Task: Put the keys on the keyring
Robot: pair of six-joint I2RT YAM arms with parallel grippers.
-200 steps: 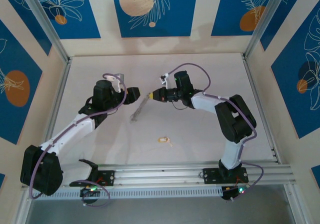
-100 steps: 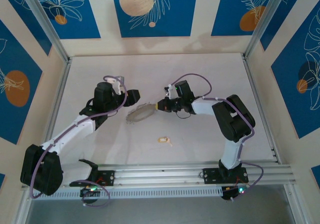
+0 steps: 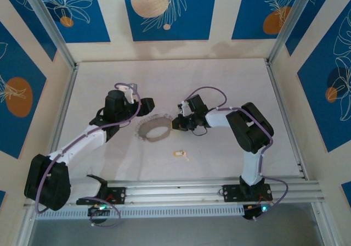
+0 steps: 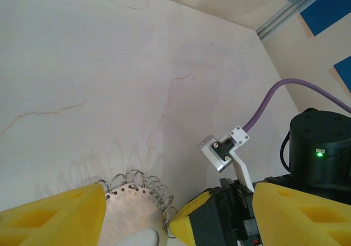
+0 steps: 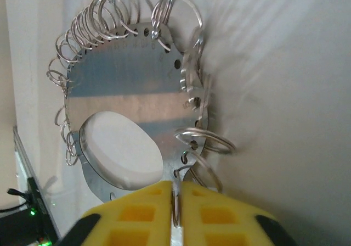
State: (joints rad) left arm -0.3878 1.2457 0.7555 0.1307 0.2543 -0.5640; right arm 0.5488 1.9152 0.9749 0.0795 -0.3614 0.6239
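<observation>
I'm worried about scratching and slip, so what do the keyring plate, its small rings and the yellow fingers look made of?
The keyring: flat sheet metal, brushed grey with streaky reflections, likely steel or aluminium. Its small rings: bright polished wire, glinting silver. The yellow fingers: matt, with moulded recesses, probably plastic; cannot be sure.

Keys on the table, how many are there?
1. The key lies alone on the table, apart from the keyring, toward the near edge. More may be hidden.
</observation>
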